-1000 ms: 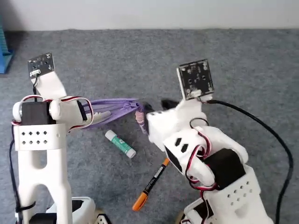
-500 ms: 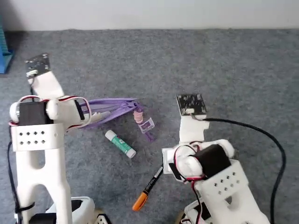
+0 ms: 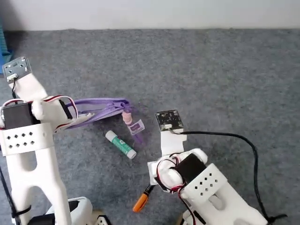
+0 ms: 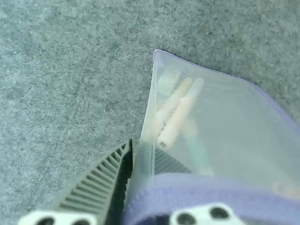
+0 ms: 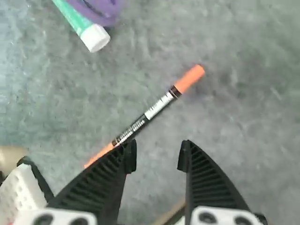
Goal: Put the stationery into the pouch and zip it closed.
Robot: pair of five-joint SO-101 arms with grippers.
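At the high view's left, my left gripper (image 4: pixel 134 161) clamps the purple pouch (image 3: pixel 101 108); the glue stick (image 3: pixel 120 144) lies just below its mouth. Lower centre, my right gripper (image 5: pixel 157 150) hovers, jaws apart, over the orange pen (image 5: pixel 146 114): I should straddle its barrel squarely before closing.

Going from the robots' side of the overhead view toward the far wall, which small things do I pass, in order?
First the orange pen → green glue stick → purple pouch.
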